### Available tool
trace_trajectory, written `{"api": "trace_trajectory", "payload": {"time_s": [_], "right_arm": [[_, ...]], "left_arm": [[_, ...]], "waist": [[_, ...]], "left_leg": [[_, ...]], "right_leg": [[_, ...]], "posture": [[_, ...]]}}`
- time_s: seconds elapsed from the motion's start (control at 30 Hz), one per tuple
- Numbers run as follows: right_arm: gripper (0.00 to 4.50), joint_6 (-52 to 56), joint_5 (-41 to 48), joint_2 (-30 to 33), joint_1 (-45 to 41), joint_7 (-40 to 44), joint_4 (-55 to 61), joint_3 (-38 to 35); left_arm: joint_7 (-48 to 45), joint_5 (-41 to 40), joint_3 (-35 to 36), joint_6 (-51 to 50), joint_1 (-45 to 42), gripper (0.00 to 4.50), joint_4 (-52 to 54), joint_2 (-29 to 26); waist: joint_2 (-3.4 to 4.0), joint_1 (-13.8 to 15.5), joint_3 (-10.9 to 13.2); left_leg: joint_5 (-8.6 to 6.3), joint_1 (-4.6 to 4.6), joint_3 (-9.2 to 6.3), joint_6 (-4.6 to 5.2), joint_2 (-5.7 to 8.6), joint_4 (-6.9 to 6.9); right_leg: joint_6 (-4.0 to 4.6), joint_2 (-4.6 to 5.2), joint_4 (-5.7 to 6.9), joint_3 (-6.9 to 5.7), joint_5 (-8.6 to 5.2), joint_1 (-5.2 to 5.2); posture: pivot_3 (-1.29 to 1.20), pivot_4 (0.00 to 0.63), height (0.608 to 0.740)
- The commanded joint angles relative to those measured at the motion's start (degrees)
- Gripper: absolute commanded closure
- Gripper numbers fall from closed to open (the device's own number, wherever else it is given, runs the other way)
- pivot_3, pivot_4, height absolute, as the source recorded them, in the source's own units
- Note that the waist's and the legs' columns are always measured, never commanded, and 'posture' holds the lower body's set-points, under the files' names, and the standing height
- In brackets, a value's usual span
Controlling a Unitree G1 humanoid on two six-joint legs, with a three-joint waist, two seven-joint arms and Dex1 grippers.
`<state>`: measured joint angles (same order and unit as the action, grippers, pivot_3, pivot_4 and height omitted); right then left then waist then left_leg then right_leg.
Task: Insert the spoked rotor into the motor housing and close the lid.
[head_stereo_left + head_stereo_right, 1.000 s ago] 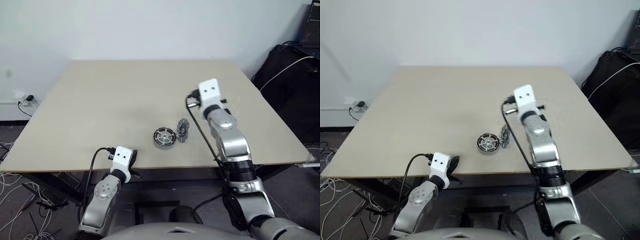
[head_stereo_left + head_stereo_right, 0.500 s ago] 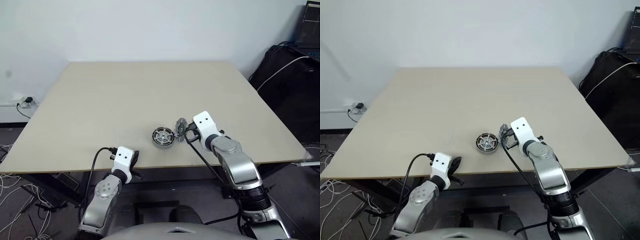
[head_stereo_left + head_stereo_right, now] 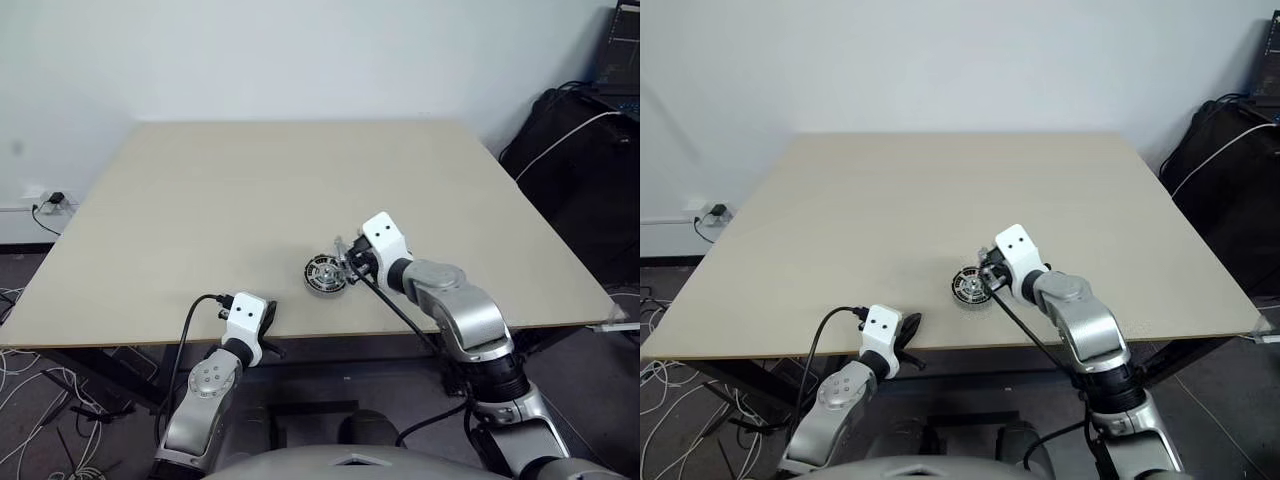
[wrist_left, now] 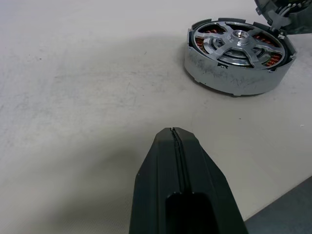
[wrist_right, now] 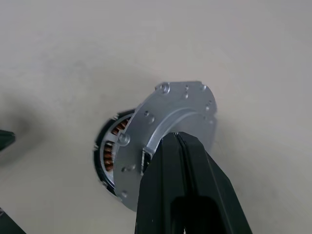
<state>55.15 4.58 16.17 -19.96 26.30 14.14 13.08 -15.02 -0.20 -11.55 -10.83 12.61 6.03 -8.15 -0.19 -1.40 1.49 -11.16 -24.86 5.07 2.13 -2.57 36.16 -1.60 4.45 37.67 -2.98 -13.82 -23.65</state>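
Resting near the table's [image 3: 200, 200] near edge, a little right of centre, the motor housing [image 4: 239, 58] lies flat with the spoked rotor [image 4: 237, 41] already seated in it; the left wrist view shows this plainly, silver spokes over copper windings. The right wrist view gives what the head views cannot: the right gripper [image 5: 178, 139] is clenched on nothing, its tips pushing against the outer face of the lid, the plain silver disc tilted just above the housing and covering part of it, the far side of the windings peeking out beneath. From the head views the right gripper [image 3: 350, 262] sits at the housing's right rim. The left gripper [image 4: 174, 134] is clenched on nothing, hovering at the near edge, well to the left of the housing, with bare tabletop between them. Broad open table stretches left and far of the housing.
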Motion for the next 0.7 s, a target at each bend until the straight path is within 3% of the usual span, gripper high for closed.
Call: {"api": "trace_trajectory", "payload": {"time_s": [0.03, 0.43, 0.7], "right_arm": [[4.47, -2.52, 0.06, -0.85, -2.16, 0.32, -1.25, 2.13], [4.47, -12.13, -1.44, -5.91, -6.03, -1.39, -19.32, 4.73], [4.47, -11.01, -0.47, -6.65, -4.85, 0.45, -20.92, 4.97]], "left_arm": [[0.16, -0.05, 0.49, 0.42, -0.6, 4.5, 1.97, -0.12], [0.72, 0.23, 0.89, 0.21, -0.28, 4.5, 2.59, -0.07], [0.89, 0.19, 0.83, 0.18, -0.3, 4.5, 2.59, -0.04]], "waist": [[0.0, 0.0, 0.0], [0.0, 0.03, 0.0], [0.0, 0.01, -0.01]], "left_leg": [[0.0, 0.0, 0.0, 0.0, 0.0, 0.0], [0.0, -0.01, 0.01, 0.0, 0.0, 0.0], [0.0, -0.01, 0.01, 0.0, 0.0, 0.0]], "right_leg": [[0.0, 0.01, 0.0, 0.0, 0.0, 0.0], [0.01, 0.0, 0.01, 0.01, 0.01, -0.01], [0.01, -0.01, 0.02, 0.02, 0.01, -0.01]], "posture": [[0.0, 0.0, 0.74], [0.0, 0.0, 0.74], [0.0, 0.0, 0.74]]}}
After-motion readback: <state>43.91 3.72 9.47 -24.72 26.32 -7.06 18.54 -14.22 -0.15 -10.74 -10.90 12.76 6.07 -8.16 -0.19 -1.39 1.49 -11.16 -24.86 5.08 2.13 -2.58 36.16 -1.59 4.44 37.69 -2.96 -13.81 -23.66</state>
